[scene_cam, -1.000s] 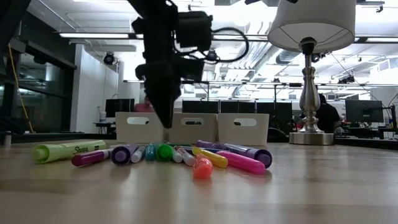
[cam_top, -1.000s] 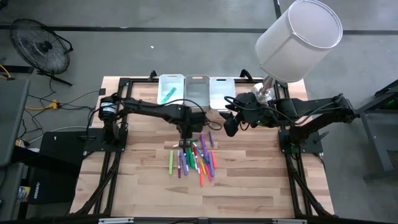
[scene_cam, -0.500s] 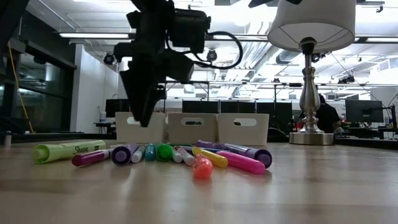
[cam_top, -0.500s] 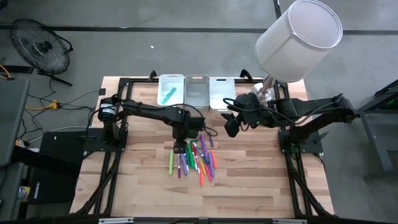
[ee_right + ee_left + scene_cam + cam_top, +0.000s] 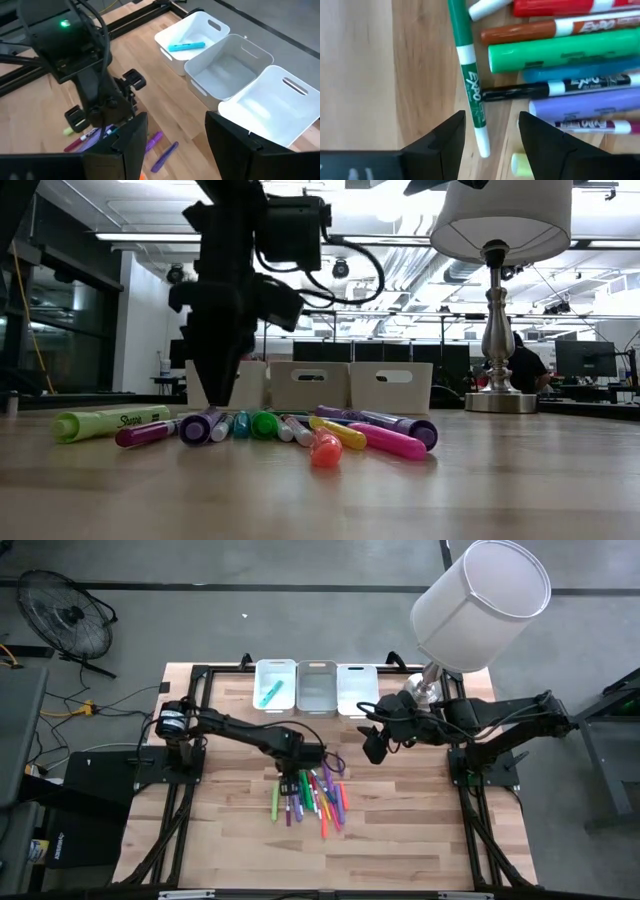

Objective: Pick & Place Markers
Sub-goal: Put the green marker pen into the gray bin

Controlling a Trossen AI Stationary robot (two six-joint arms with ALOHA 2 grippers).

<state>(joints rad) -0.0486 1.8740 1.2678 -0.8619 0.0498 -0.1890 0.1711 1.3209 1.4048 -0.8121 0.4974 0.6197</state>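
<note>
The left pincer [image 5: 490,137] hangs open and empty over the markers [image 5: 312,795] heaped mid-counter [image 5: 420,830], its tips astride a thin green marker [image 5: 470,80] lettered "EXPO". The right pincer [image 5: 172,135] waits open nearby, empty.

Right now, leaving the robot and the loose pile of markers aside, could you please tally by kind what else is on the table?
White bins: 3
Lamp: 1
Teal marker lying in the left-most bin: 1
Total: 5
</note>
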